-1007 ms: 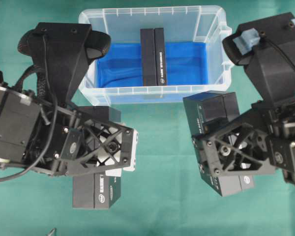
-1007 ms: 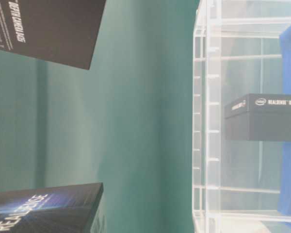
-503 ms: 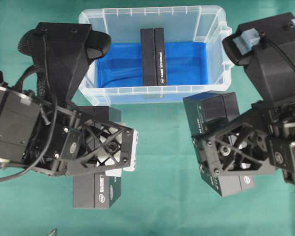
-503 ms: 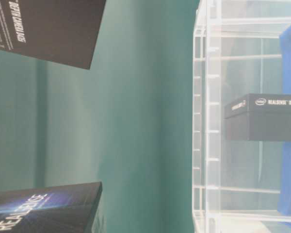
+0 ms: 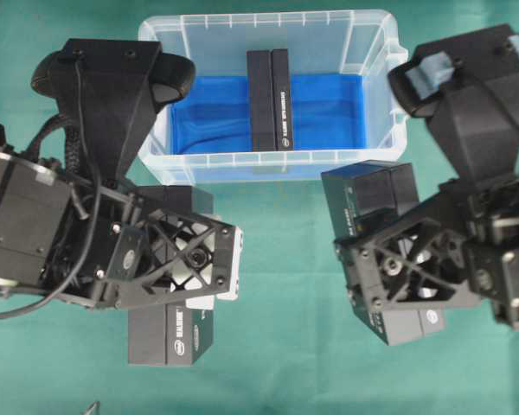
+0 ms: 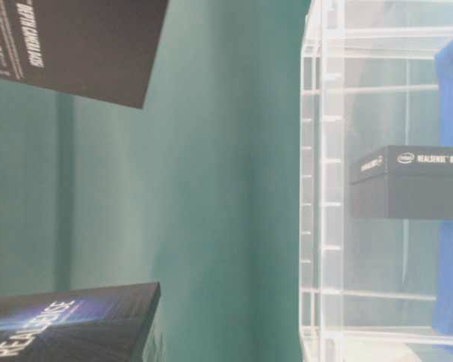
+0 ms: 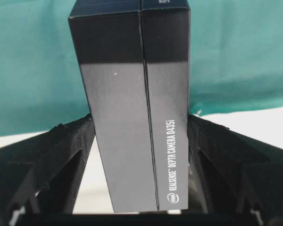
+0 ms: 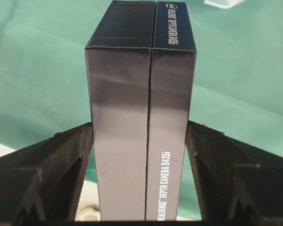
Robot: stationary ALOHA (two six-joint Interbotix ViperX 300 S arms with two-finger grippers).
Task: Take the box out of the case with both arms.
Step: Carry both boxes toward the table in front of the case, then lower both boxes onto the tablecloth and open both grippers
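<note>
Large translucent clear plastic case (image 5: 363, 39): smooth, glossy walls w/ moulded ribbing at the rim; light reflections are seen on the wall in the table-level view. Blue sheet (image 5: 216, 112) lining its bottom: thin, creased, slightly shiny; film or cloth cannot be told. Dark cardboard box inside the case (image 5: 269, 99): matt, white print. Dark cardboard box between the left fingers (image 7: 132, 117): smooth, satin sheen, sharp folded edges, centre seam. Dark cardboard box between the right fingers (image 8: 141, 127): same finish, soft highlight across its face. Left fingers (image 7: 61, 160) and right fingers (image 8: 217, 165): black matt plastic, rough-textured pads pressed against box sides. Green table cover (image 5: 285, 346): matt cloth, faint wrinkles.
</note>
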